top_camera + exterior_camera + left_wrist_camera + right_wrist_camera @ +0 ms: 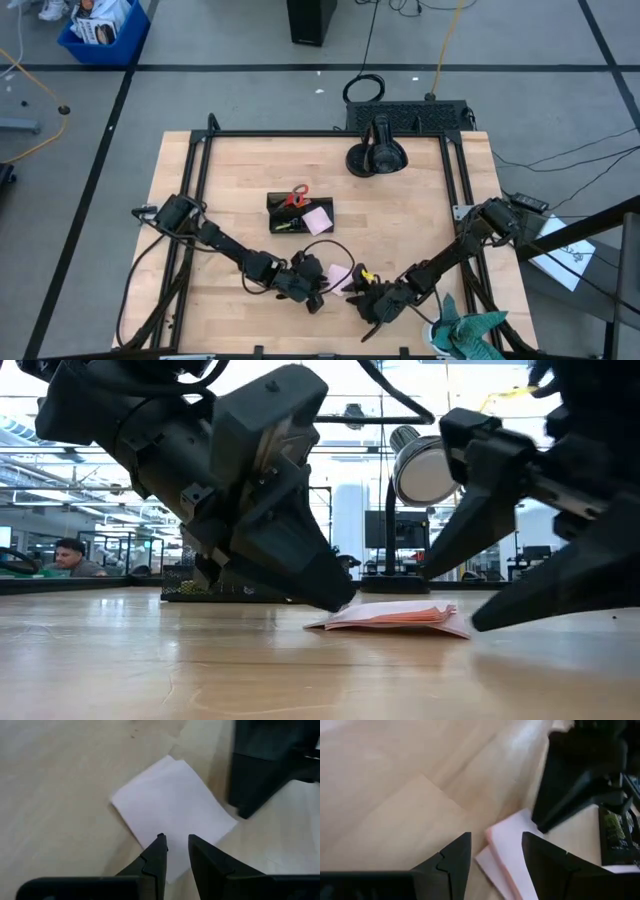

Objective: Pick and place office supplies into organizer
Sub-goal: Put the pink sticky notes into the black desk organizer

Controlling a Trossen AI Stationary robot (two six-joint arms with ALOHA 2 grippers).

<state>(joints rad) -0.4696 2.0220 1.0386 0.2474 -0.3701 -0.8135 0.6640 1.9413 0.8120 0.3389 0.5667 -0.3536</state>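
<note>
A pink sticky-note pad (340, 277) lies flat on the wooden table near its front edge, with both grippers at it. My left gripper (176, 841) slants down over the pad's (172, 805) left edge, its fingers a narrow gap apart with nothing between them. My right gripper (496, 845) stands open at the pad's (510, 855) right edge; one finger is above the pad (390, 617) and the other is low beside it. The black organizer (300, 213) sits mid-table with red scissors (297, 196) and another pink pad (318, 220) in it. My left gripper's fingertips (340, 600) slant down from the table's left to the pad's left corner (322, 624); whether they touch it I cannot tell. My right gripper's lower finger (500, 615) comes from the right to the pad's right edge (460, 628); I cannot tell if it touches.
A small yellow piece (365, 272) shows beside the right gripper. A black desk lamp (376, 158) stands at the far side. A teal cloth (470, 330) lies at the front right corner. Bare wood stretches left of the organizer.
</note>
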